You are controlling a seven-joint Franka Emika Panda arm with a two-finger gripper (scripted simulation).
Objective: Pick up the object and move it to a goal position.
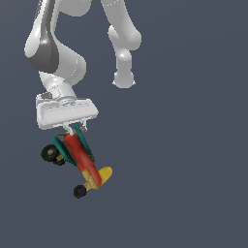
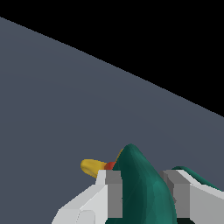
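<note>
The object, a toy biplane (image 1: 80, 157) with teal-green wings, a red body, yellow tail and black wheels, hangs tilted under my gripper (image 1: 73, 130) in the exterior view, tail pointing down toward that view's right. My gripper is shut on the biplane at its wings. In the wrist view a teal wing (image 2: 142, 183) sits squeezed between my two white fingers (image 2: 111, 192), with a yellow tip (image 2: 92, 167) and a bit of red showing behind it. The plane's body and wheels are hidden in the wrist view.
A plain grey-blue floor (image 1: 184, 169) lies all around. The white arm links (image 1: 123, 43) rise above and behind the gripper. The wrist view shows the floor's far edge (image 2: 131, 74) against black.
</note>
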